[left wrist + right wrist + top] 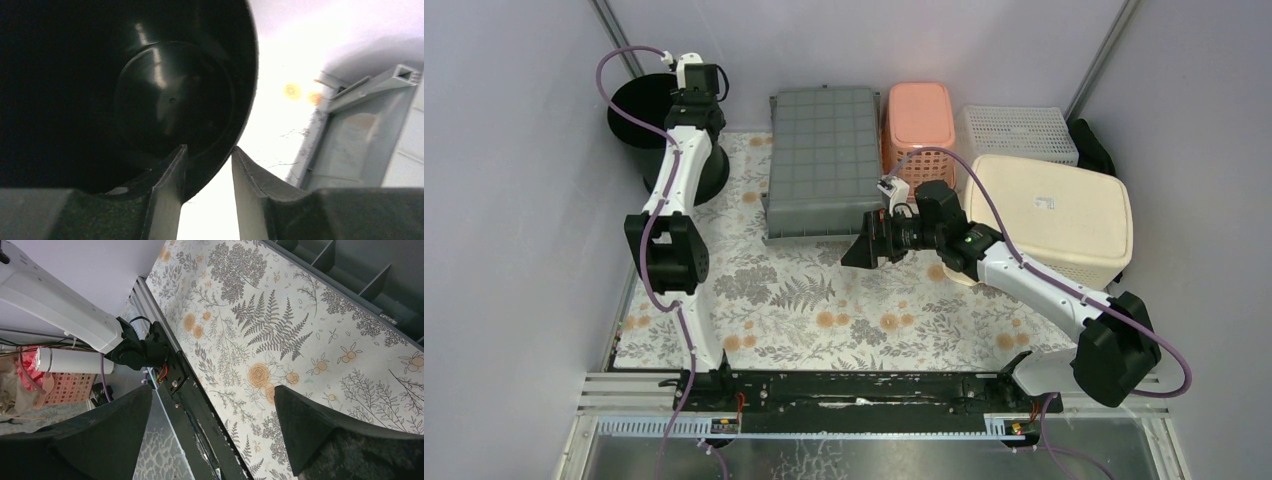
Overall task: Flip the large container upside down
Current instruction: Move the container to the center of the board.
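Top external view: the black bucket [639, 110] stands at the far left corner of the floral tablecloth [804, 300], its mouth in view. The left gripper [682, 100] sits over the rim on the side nearest the grey crate [822, 160]; its fingers are hidden beneath the wrist. The crate lies with its gridded base up, beside a pink basket [917, 115], a white mesh basket [1016, 132] and a cream tub [1049, 215]. The right gripper [869, 245] hangs above the cloth just in front of the crate, well apart from the bucket. Left wrist view: the left gripper [207, 150] straddles the rim of the black bucket [165, 100], one finger inside and one outside. The fingers are set narrow; the wall lies against the inner finger, and a strip of light separates it from the outer one. The grey crate [350, 145] shows at right. Right wrist view: the right gripper [212, 430] is spread wide and holds nothing, with the floral tablecloth [260, 340] and the robot's black base rail between its fingers.
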`<state>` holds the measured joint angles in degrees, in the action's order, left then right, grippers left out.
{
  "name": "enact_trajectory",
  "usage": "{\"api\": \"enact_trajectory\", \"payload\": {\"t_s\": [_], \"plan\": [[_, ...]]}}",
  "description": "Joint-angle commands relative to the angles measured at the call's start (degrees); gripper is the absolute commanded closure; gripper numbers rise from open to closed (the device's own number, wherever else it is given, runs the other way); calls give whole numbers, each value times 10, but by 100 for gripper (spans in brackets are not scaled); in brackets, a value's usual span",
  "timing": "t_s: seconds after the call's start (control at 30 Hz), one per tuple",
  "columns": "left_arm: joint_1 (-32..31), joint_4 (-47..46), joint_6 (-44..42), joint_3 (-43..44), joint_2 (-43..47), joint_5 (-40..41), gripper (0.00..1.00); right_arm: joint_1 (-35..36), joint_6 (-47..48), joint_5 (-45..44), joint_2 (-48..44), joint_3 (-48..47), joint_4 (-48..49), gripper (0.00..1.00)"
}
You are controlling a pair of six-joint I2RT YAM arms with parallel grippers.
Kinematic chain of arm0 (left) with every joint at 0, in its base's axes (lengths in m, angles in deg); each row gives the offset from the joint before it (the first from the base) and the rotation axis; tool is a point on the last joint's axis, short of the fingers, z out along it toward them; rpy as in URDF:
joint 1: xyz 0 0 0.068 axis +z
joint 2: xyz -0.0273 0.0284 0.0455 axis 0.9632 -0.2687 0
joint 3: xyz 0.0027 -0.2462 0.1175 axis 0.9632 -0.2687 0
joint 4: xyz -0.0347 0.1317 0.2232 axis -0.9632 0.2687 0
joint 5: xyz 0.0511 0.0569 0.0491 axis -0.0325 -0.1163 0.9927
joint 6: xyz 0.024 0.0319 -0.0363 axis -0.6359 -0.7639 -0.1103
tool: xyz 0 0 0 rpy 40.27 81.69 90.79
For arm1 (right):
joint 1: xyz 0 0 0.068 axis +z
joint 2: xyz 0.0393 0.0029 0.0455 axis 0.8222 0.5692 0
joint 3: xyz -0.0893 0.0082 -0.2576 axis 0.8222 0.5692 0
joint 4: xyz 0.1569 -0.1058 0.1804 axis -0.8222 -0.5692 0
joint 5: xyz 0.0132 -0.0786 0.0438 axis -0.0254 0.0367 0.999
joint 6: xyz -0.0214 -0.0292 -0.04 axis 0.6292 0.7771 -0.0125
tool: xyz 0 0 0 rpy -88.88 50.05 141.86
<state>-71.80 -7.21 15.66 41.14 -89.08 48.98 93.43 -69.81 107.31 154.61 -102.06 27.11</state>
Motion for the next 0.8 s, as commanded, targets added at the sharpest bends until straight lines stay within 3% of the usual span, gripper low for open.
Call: {"api": "enact_trajectory", "payload": {"t_s": [0.0, 0.1, 0.3, 0.47, 0.77], "plan": [[10, 111, -2, -54, -34, 32, 51, -1, -9, 20, -18, 6, 37, 0], [11, 110, 6, -62, -33, 26, 53, -1, -9, 24, -17, 8, 38, 0], [11, 117, 12, -65, -28, -12, 76, -1, -9, 23, -22, 12, 40, 0], [8, 126, 27, -60, -15, -91, 90, -1, -8, 27, -18, 9, 40, 0], [-24, 159, 37, -42, 28, -146, 100, -1, -9, 27, -16, 3, 37, 0]]}}
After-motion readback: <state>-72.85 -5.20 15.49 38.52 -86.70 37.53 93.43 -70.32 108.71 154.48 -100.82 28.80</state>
